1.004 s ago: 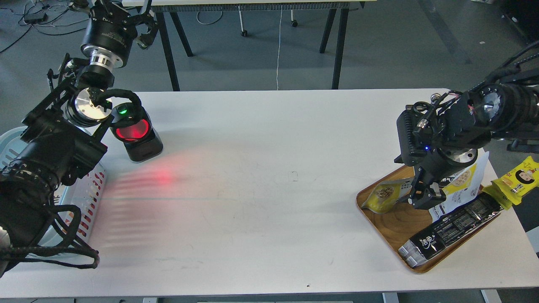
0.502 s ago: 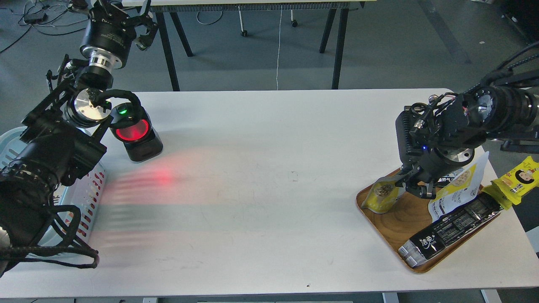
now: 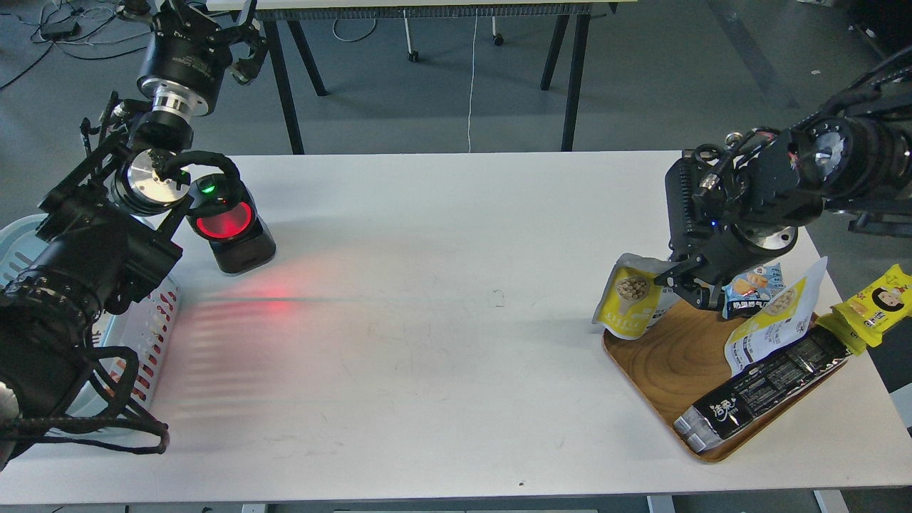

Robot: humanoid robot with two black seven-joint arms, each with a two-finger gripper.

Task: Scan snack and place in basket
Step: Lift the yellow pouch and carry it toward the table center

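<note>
The snack (image 3: 630, 299), a small yellow pouch with a round picture of beige balls and a silver-grey top, hangs upright at the left edge of the wooden tray (image 3: 677, 363). My right gripper (image 3: 682, 281) is shut on its top right corner and holds it up off the tray. The light blue basket (image 3: 142, 320) stands at the table's left edge, mostly hidden behind my left arm. My left gripper (image 3: 206, 21) is raised high at the far left, beyond the table, with its fingers spread and nothing in them.
A black scanner (image 3: 231, 228) with a red window stands at the left and casts red light on the table. On the tray lie a larger yellow-and-white pouch (image 3: 773, 320), a small blue packet (image 3: 752, 288) and a black packet (image 3: 766, 388). A yellow packet (image 3: 876, 303) lies beside the tray.
My right gripper has closed on the snack and lifted it from lying on the tray to hanging upright, moving slightly left. The blue packet is now uncovered. The left arm has not moved.
</note>
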